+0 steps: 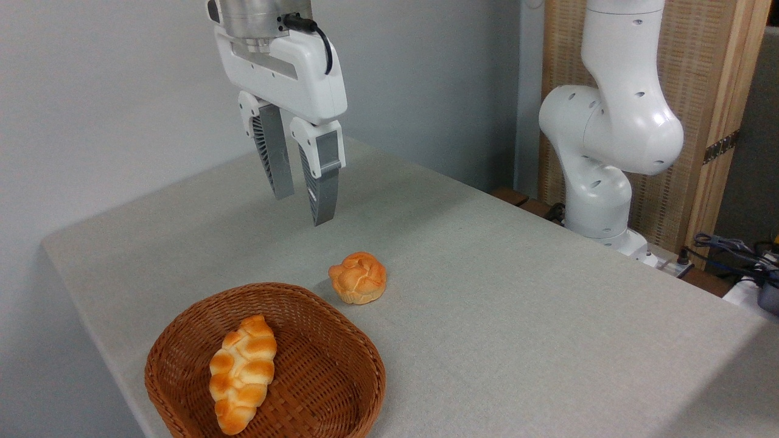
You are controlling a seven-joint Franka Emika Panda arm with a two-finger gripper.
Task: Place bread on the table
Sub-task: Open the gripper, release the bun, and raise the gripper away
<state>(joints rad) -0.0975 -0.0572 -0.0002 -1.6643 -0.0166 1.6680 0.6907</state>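
The counter (pixel 487 292) spreads grey-beige beneath me. My arm's white base (pixel 599 176) stands at three o'clock, well clear. A brown wicker basket (pixel 182 340) sits at seven o'clock, holding a braided loaf (pixel 243 372). My end effector (pixel 301 204) hangs above the counter at eleven o'clock, fingers apart, holding nothing. The bread (pixel 358 278) lies on the counter just beside the basket's rim, with nothing between it and me.

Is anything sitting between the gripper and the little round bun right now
Nothing visible does. The gripper hangs empty with its fingers wide apart, above the table, up and to the left of the bun. The bun rests on the cloth just outside the basket, with only open air between.
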